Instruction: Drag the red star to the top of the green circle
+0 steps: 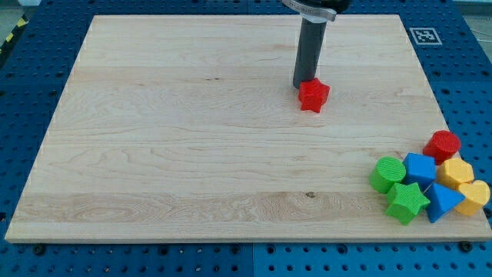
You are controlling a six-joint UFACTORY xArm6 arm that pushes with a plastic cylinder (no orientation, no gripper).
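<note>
The red star (314, 95) lies on the wooden board (192, 154), above the middle and toward the view's right. My tip (303, 85) rests just at the star's upper left edge, touching or nearly touching it. The green circle (387, 174) sits at the view's lower right, at the left end of a cluster of blocks, far below and to the right of the star.
The cluster at the lower right also holds a red cylinder (443, 145), a blue block (420, 168), two yellow blocks (455, 174) (474, 196), a green star (407, 202) and a blue triangle (441, 201). A fiducial marker (423, 35) is at the board's top right corner.
</note>
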